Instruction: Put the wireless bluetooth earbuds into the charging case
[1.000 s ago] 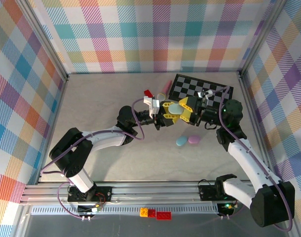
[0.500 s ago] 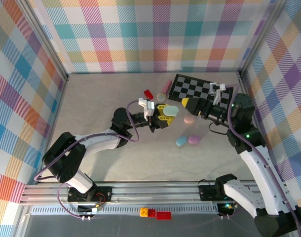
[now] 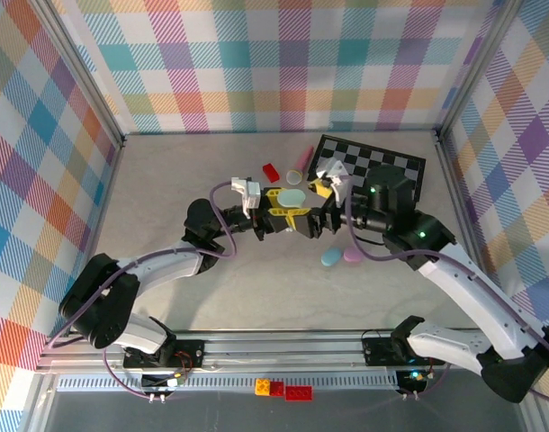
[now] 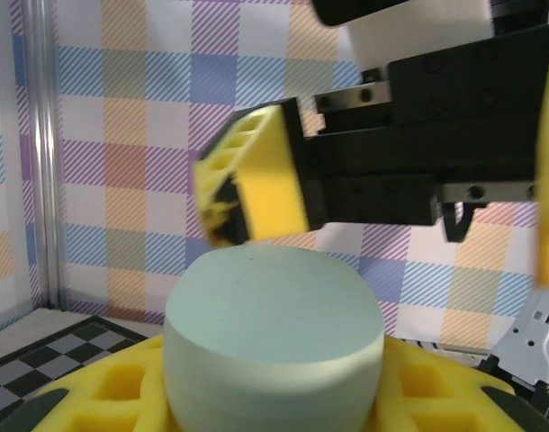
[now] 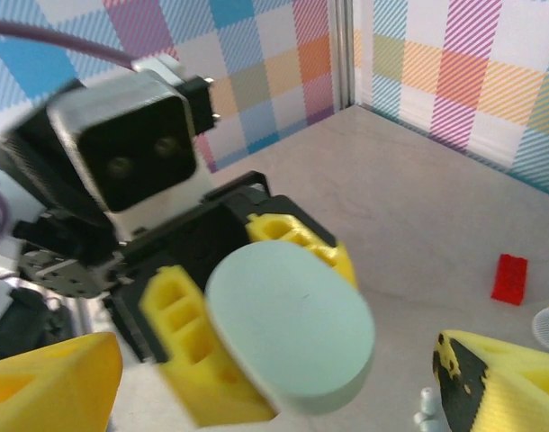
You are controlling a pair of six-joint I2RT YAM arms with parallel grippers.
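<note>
My left gripper (image 3: 295,210) is shut on a closed mint-green oval charging case (image 3: 292,198), held off the table between its yellow fingers (image 5: 189,355). In the left wrist view the case (image 4: 274,337) sits low in the middle. My right gripper (image 3: 321,206) faces it from the right, open wide, with one yellow finger (image 4: 256,175) just beyond the case. In the right wrist view the case (image 5: 288,328) lies between my right gripper's (image 5: 274,391) spread fingertips (image 5: 49,382), apart from both. The earbuds are out of view.
A blue case (image 3: 331,258) and a pink-purple case (image 3: 354,255) lie on the table below the grippers. Behind them a checkerboard (image 3: 396,165) lies at the back right. A red brick (image 3: 271,170) and a pink piece (image 3: 301,160) sit beside it.
The right arm has swung left from over the checkerboard to face the left gripper, and its jaws have opened wide. The left gripper has drifted left with the mint case.
</note>
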